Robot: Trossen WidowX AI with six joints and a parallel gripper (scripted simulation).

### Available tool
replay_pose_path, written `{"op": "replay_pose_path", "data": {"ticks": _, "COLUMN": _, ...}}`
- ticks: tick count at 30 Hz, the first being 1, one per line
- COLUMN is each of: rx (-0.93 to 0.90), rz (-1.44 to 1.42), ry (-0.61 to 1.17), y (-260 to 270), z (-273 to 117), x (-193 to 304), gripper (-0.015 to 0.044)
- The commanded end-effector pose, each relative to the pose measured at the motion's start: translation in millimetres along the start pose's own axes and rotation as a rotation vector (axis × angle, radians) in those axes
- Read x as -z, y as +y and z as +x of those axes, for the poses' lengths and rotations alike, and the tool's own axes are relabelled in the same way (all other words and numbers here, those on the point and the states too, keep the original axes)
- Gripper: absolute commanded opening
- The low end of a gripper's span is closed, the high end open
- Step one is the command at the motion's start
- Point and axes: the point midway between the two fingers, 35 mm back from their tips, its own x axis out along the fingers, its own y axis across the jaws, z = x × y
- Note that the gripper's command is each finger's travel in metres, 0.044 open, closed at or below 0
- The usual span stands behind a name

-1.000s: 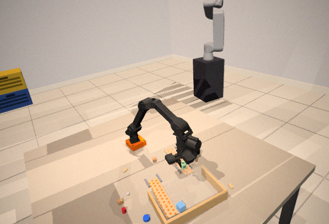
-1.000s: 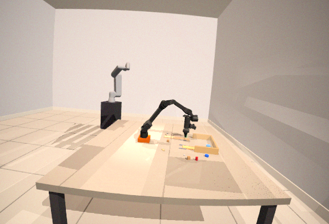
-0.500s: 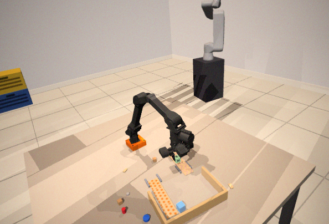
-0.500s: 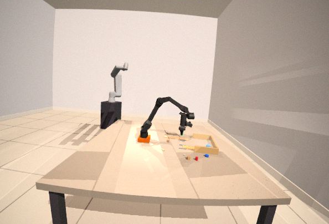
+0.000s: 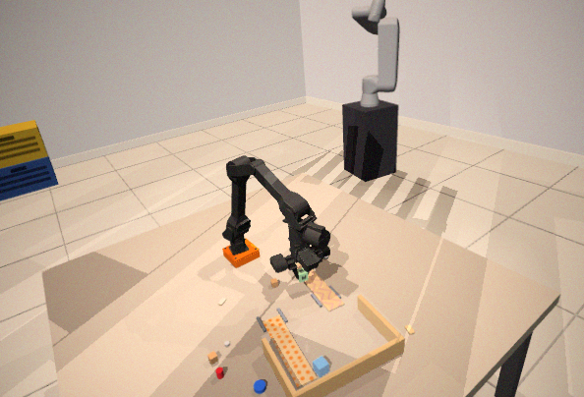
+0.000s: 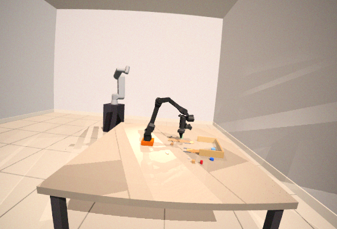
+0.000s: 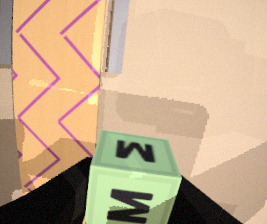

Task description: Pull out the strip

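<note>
From the top view, the gripper (image 5: 298, 274) (image 7: 129, 172) is closed on the green M-lettered cube (image 5: 303, 276) (image 7: 135, 175) beside the near end of the zigzag-patterned strip (image 5: 325, 294) (image 6: 180, 140) (image 7: 56, 100). That strip lies between two grey rails (image 5: 334, 292) (image 7: 116, 37), outside the open-sided wooden frame (image 5: 352, 364) (image 6: 211, 153). The orange-dotted strip (image 5: 290, 350) (image 6: 194, 151) reaches inside it, with the blue cube (image 5: 321, 367) (image 6: 213, 148) beside its lower end. The zigzag strip looks drawn out and the cube grasped; what seems left is a clear lift and a steady hold.

The exterior view shows the arm (image 6: 170, 101) bent over, fingers pointing down just above strip height; the lettered cube is barely a green speck there.

The wrist view alone makes the M on two cube faces and the purple zigzags readable, with black fingers pressed to either side. It leaves out the frame and the dotted strip; the cube's height is hard to judge.
</note>
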Motion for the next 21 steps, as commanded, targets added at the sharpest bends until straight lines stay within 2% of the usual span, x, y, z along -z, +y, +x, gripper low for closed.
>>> {"op": "replay_pose_path", "data": {"ticks": 1, "rx": 0.001, "rz": -0.002, "ry": -0.004, "y": -6.3, "z": 0.8, "x": 12.8, "gripper": 0.0}}
{"op": "replay_pose_path", "data": {"ticks": 6, "rx": 0.001, "rz": -0.002, "ry": -0.004, "y": -8.5, "z": -2.4, "x": 17.6, "gripper": 0.0}}
{"op": "replay_pose_path", "data": {"ticks": 12, "rx": 0.001, "rz": -0.002, "ry": -0.004, "y": -8.5, "z": -33.6, "x": 17.8, "gripper": 0.0}}
{"op": "replay_pose_path", "data": {"ticks": 21, "rx": 0.001, "rz": -0.002, "ry": -0.004, "y": -8.5, "z": -34.6, "x": 17.9, "gripper": 0.0}}
